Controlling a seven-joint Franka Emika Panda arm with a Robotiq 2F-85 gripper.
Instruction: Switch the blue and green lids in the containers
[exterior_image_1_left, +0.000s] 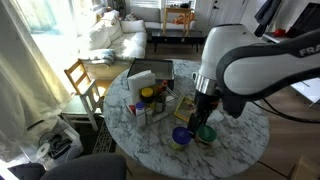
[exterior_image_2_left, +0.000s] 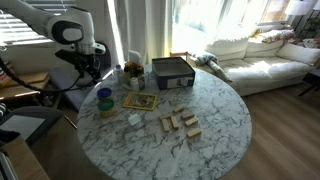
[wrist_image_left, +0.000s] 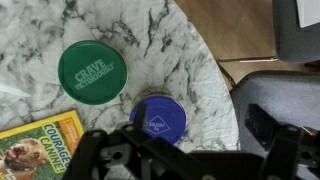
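In the wrist view, the green lid carries "CRAVE" in white, and the smaller line beneath it reads "VICTORIOUSLY". The yellow book to its left shows "COURAGE". The blue lid bears a white mark that is illegible.

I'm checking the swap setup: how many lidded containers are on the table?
2. The green lid sits beside the book; the blue lid is next to it, nearer the edge of the table. Others may be hidden in the clutter.
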